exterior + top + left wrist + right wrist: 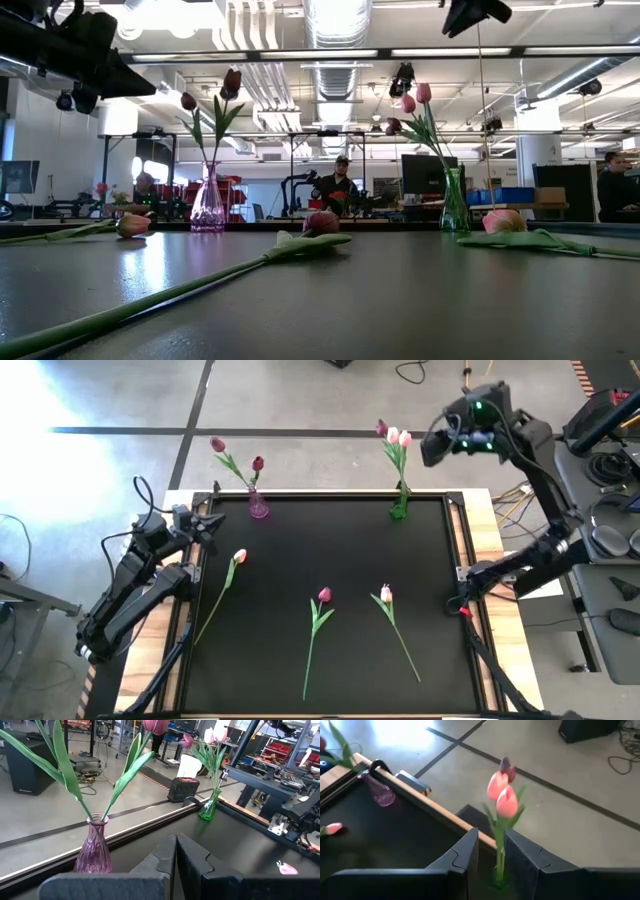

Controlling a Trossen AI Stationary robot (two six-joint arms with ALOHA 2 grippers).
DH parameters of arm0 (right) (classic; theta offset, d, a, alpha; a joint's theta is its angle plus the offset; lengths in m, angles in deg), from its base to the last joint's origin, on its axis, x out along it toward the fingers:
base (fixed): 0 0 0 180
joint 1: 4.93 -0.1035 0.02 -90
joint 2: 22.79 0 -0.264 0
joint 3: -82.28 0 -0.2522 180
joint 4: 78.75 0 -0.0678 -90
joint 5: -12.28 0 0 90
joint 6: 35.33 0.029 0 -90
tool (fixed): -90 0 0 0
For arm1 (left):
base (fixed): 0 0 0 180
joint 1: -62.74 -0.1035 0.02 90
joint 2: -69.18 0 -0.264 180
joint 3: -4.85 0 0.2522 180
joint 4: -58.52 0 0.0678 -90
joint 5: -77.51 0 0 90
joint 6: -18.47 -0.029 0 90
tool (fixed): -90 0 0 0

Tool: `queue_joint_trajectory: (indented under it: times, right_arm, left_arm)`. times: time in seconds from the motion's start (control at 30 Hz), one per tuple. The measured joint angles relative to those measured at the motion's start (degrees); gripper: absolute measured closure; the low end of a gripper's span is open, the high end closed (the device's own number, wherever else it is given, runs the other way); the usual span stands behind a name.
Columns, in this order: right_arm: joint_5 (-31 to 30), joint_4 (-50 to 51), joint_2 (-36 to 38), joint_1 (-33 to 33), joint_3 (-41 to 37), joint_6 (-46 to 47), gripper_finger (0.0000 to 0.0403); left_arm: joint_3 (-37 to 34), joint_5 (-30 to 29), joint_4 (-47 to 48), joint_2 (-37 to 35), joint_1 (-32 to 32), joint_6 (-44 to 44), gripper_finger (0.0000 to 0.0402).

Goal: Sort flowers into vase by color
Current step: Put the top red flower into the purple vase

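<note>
From above, the black worktop point(330, 650) carries a purple vase point(258, 506) at its far edge with two dark magenta tulips point(257, 463) in it, and a green vase point(399, 507) further along that edge holding two pale pink heads and one dark one point(393, 435). Three flowers lie loose on the mat: a pale one point(239, 556) near the left arm, a magenta one point(324, 595) in the middle, and a pale one point(386, 594) just beside it. The left claw point(215, 520) sits at the worktop's left edge near the purple vase. The right claw point(432, 448) hangs beyond the far edge, beside the green vase's blooms.

At worktop level, both vases stand upright and the three loose stems lie flat; people show in the room behind.

The left wrist camera shows its claw point(175, 851) clenched with nothing between the fingers, pointing between the two vases.

The right wrist camera shows its claw point(491, 845) nearly shut and closing, fingers in line with the stems in the green vase without touching them.
</note>
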Motion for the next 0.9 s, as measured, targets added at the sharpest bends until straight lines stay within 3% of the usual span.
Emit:
queue_joint_trajectory:
  times: [0.23, 0.43, 0.6, 0.77, 0.9]
  right_arm:
    - [0.21, -16.89, 13.43, -2.66, -26.32, 6.54, 0.0322]
    - [-0.11, -35.07, 15.50, -1.80, -43.22, 15.56, 0.0354]
    - [-3.67, -43.06, 10.83, 0.06, -48.09, 18.38, 0.0390]
    - [-8.85, -44.76, 7.64, 3.86, -46.89, 19.47, 0.0394]
    - [-6.02, -45.06, 4.49, 7.30, -45.99, 19.60, 0.0394]
  left_arm:
    - [-0.01, 1.02, -0.39, 0.51, 0.00, -0.13, 0.0402]
    - [-0.04, 1.22, -0.39, 1.40, 0.00, -0.20, 0.0402]
    - [-0.04, 1.28, -0.42, 2.04, 0.00, -0.20, 0.0402]
    - [-0.04, 2.44, -0.42, 2.07, -0.02, -0.22, 0.0402]
    - [-0.04, 2.42, -0.44, 2.07, -0.01, -0.22, 0.0402]
